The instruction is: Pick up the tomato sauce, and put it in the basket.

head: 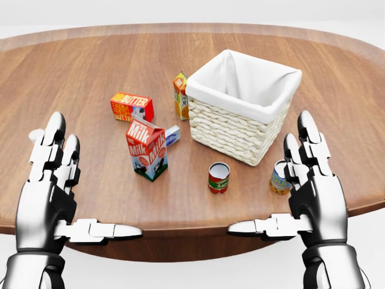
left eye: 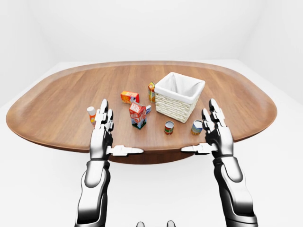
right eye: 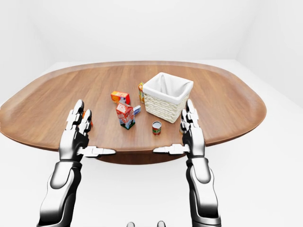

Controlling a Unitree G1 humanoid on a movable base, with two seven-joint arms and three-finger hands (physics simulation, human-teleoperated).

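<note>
The tomato sauce is a small red can (head: 218, 177) standing upright on the wooden table, just below the white-lined wicker basket (head: 240, 90) in the head view. My left hand (head: 101, 180) is held up open at the lower left, palm inward and thumb pointing right, well left of the can. At the lower right my right hand (head: 266, 177) mirrors it, open, a little right of the can. Neither hand touches anything.
A milk carton (head: 146, 149) stands left of the can, with a butter box (head: 131, 106), an orange carton (head: 180, 95) and a small blue-white box (head: 172, 136) above it. A second can (head: 278, 178) stands beside my right fingers. A ketchup bottle (left eye: 91, 113) hides behind my left hand. Table edge (head: 180, 241) runs below.
</note>
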